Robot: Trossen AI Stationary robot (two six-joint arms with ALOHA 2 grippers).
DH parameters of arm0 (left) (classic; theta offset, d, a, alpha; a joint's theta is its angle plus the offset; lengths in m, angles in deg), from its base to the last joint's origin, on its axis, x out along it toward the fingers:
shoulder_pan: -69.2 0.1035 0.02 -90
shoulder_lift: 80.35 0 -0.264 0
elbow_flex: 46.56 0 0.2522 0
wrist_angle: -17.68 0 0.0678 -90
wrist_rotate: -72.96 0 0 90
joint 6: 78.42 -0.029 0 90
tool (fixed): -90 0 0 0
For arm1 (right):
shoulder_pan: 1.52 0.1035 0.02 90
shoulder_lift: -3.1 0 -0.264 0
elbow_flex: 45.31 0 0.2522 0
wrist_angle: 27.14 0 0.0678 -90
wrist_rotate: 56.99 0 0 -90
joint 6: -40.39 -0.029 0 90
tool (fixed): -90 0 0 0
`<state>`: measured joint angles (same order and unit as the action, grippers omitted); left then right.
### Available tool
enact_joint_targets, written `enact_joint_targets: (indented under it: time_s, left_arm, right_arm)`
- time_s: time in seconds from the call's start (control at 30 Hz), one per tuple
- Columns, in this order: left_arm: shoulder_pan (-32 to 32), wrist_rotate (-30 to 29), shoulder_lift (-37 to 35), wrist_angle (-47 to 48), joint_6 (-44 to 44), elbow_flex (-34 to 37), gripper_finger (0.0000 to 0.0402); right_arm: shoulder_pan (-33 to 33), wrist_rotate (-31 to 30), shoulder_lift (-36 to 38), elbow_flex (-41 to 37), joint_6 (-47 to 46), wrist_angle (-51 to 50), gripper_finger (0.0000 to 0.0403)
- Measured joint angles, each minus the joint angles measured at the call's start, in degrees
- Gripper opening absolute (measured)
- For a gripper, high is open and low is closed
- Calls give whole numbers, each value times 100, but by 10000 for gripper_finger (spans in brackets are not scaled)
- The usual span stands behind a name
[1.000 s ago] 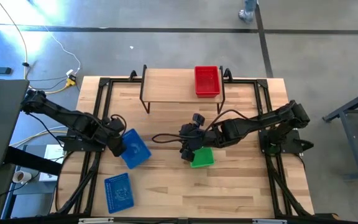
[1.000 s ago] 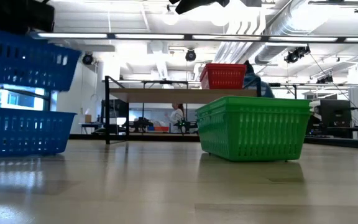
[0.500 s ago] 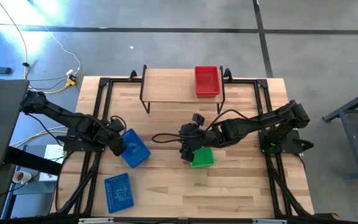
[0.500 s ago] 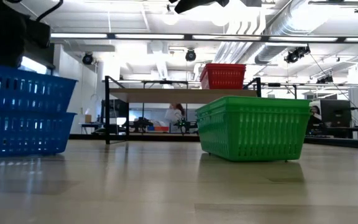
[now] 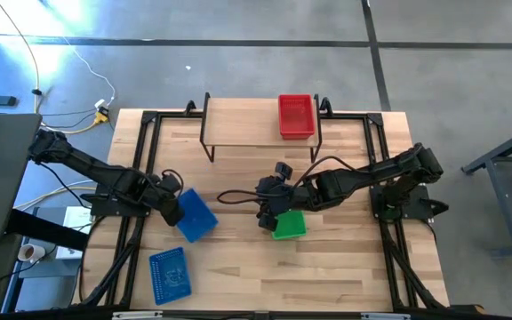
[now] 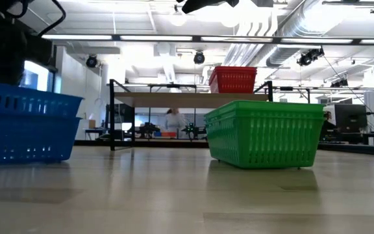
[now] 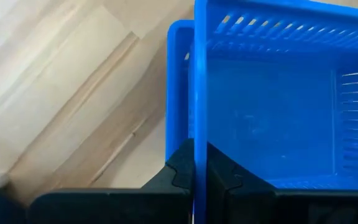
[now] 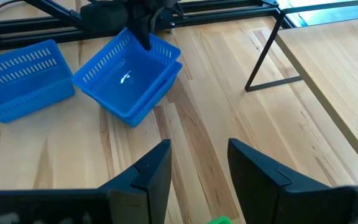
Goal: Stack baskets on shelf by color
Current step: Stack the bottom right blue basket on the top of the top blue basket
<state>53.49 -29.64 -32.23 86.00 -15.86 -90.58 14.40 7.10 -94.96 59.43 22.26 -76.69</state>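
My left gripper [image 5: 172, 210] is shut on a blue basket [image 5: 196, 213] at the table's left. That basket sits nested in a second blue basket [image 7: 178, 93]. A third blue basket [image 5: 169, 274] stands alone near the front edge. A green basket [image 5: 290, 225] rests on the table's middle. My right gripper [image 8: 197, 167] hangs open above its left side, touching nothing. One red basket [image 5: 296, 116] stands on the right end of the shelf [image 5: 247, 123]. My left gripper pinches the upper blue basket's side wall at its rim [image 7: 199, 134], one finger inside the basket and one outside. The fingers come steeply from above, from the table's left. The basket sits upright, nested in the lower blue basket [image 8: 143, 102].
Black frame rails [image 5: 140, 160] run along the table's left and right sides. The shelf's plank is bare left of the red basket. Bare tabletop [image 5: 238, 267] lies between the blue and green baskets and toward the front edge.
My left gripper has gone down with the blue basket. The basket hung tilted above the lower blue basket and has sunk into it, now nearly level with only its rim band showing above. My right gripper has kept still.
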Motion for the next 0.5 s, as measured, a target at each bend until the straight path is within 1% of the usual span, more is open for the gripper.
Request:
enact_joint_targets:
  time_s: [0.13, 0.27, 0.37, 0.5]
  left_arm:
    - [0, -39, 23, -305, -83, 65, 0]
    - [0, -50, 98, -707, -480, 65, 0]
    - [8, -48, 223, -797, -538, 65, 1]
    - [95, 134, 487, -761, -515, 65, 1]
  right_arm:
    - [0, 0, 0, 0, 0, 2, 145]
    - [0, -2, 0, 0, 0, 16, 145]
    - [0, -2, 0, 0, 0, 28, 145]
    - [0, -2, 0, 0, 0, 42, 145]
